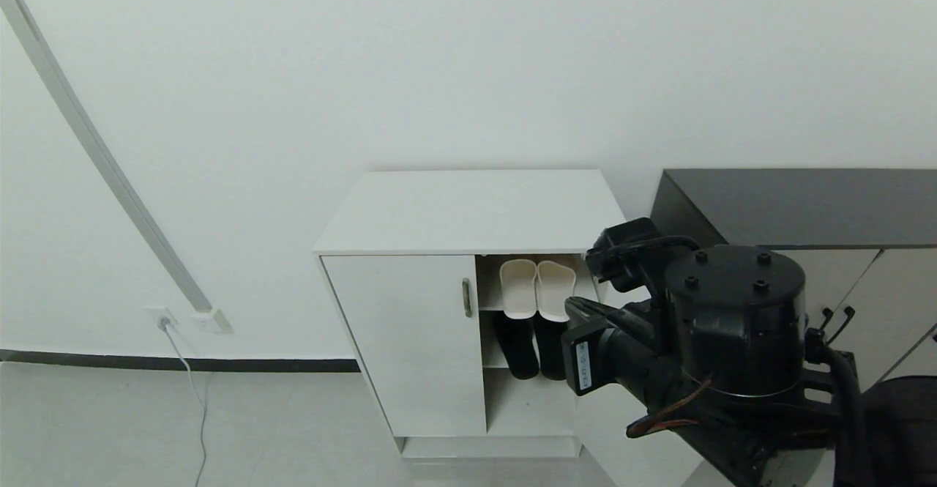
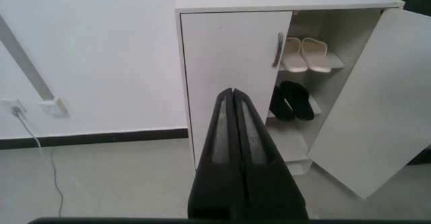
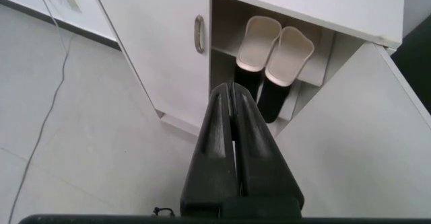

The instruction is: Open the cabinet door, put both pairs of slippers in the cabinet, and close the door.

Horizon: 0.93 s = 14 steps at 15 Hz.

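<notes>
The white cabinet (image 1: pixel 468 212) stands against the wall with its left door (image 1: pixel 406 340) closed and its right door (image 2: pixel 397 96) swung open. A white pair of slippers (image 1: pixel 536 289) lies on the upper shelf, and a black pair (image 1: pixel 531 344) on the shelf below. My left gripper (image 2: pixel 232 93) is shut and holds nothing; it is some way in front of the closed left door. My right gripper (image 3: pixel 229 89) is also shut and holds nothing. It hangs before the open compartment, level with the black slippers (image 3: pixel 262 93) and apart from them, with the open door (image 3: pixel 350 136) beside it.
A dark low cabinet (image 1: pixel 798 209) adjoins on the right. A wall socket with a cable (image 1: pixel 165 320) and a slanted cable duct (image 1: pixel 95 150) are on the left. Bare grey floor (image 1: pixel 219 428) stretches in front and to the left of the cabinet.
</notes>
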### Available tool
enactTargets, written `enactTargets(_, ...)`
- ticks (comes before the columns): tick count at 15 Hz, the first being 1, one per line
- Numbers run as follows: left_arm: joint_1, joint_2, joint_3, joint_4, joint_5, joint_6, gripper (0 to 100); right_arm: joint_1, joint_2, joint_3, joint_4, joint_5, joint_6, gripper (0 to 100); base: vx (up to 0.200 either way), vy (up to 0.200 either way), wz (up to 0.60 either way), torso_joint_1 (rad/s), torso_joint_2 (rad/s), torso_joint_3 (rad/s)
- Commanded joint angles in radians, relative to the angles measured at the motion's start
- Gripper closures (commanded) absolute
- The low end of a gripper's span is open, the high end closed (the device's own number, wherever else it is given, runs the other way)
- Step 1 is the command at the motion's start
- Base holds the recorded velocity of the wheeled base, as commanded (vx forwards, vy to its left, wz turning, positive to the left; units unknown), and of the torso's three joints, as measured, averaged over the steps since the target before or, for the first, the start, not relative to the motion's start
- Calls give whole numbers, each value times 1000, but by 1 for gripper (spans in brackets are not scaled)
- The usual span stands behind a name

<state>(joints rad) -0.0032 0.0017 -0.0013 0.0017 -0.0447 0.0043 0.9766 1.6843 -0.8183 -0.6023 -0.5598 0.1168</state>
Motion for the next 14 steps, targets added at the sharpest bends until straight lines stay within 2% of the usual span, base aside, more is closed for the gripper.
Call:
enactTargets(1, 0, 0, 0, 0, 0, -1, 100, 1, 2, 2, -1, 0, 0, 100, 0, 0, 0, 0, 0, 0)
enactTargets(2, 0, 0, 0, 0, 0, -1, 100, 1, 2, 4, -1, 0, 0, 100, 0, 0, 0, 0, 0, 0)
enactTargets(10, 0, 0, 1, 0, 0, -1, 100, -18, 2, 4, -1, 21, 0, 100, 0, 0, -600, 5, 1, 1)
enactTargets(14, 0, 0, 0, 0, 0, 0, 100, -35, 11, 2, -1, 20, -3, 100, 0, 0, 0, 0, 0, 0)
